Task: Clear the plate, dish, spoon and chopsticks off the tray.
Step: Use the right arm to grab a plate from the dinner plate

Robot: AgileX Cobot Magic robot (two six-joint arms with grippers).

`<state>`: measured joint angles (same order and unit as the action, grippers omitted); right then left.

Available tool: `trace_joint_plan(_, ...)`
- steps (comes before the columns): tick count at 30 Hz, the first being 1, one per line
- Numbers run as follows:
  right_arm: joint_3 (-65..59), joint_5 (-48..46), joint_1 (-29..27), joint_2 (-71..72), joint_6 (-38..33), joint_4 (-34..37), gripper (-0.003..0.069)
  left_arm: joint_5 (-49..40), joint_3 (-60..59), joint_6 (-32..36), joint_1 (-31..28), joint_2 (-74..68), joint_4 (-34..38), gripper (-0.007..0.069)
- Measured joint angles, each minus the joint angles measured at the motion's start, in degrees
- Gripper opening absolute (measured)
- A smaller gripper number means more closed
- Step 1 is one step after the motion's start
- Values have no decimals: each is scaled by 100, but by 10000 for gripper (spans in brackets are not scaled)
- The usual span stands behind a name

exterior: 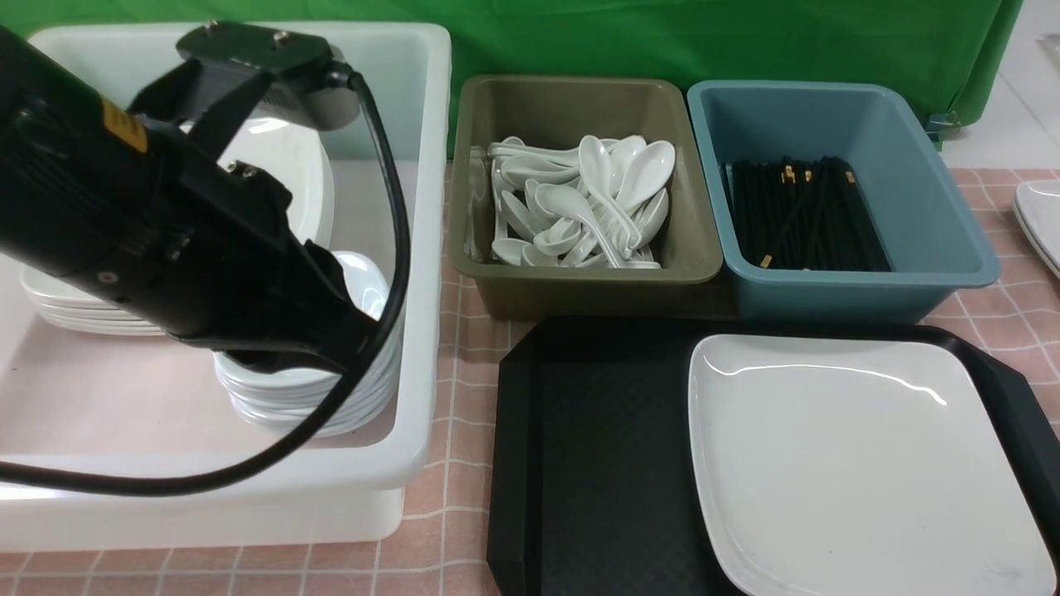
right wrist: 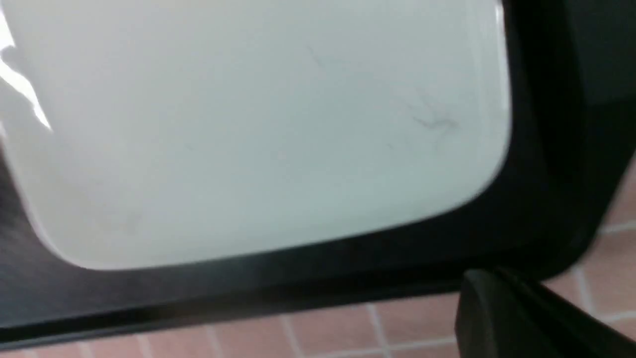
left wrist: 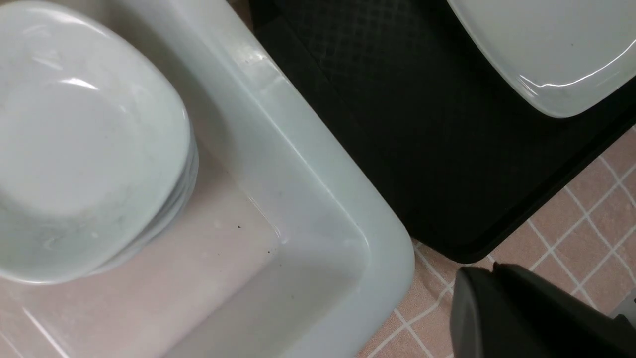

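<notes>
The large white plate (exterior: 861, 463) lies on the right half of the black tray (exterior: 596, 463); the tray's left half is bare. No dish, spoon or chopsticks show on the tray. My left arm (exterior: 166, 240) hangs over a stack of small bluish-white dishes (exterior: 331, 397) in the white bin; its gripper (left wrist: 494, 268) is shut and empty, seen over the tablecloth by the tray corner (left wrist: 397, 99). My right gripper (right wrist: 489, 273) is shut and empty, just off the tray's rim (right wrist: 546, 174) beside the plate (right wrist: 248, 124). It is out of the front view.
The white bin (exterior: 422, 248) also holds a stack of large plates (exterior: 83, 306). An olive tub (exterior: 580, 281) holds several white spoons; a blue tub (exterior: 952, 248) holds black chopsticks. Another white plate (exterior: 1039, 219) lies at the far right edge.
</notes>
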<state>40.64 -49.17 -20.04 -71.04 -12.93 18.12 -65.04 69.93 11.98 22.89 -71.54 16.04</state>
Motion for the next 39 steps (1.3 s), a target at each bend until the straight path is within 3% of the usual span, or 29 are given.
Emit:
trace_joint_plan(3,0,79,-106,-364,-274,353,113,0,0,5,0,0,0,0)
trace_joint_plan(8,0,358,-139,-731,-346,296,348,0,0,6,0,0,0,0)
trace_joint_plan(11,0,465,-139,-808,-327,149,415,-5,0,6,0,-5,0,0)
trace_joint_plan(23,-360,1243,-77,-1245,-139,131,435,-5,0,26,0,-5,0,0)
trace_joint_plan(39,-382,1821,-71,-1940,-281,760,436,1,0,26,0,-5,42,0)
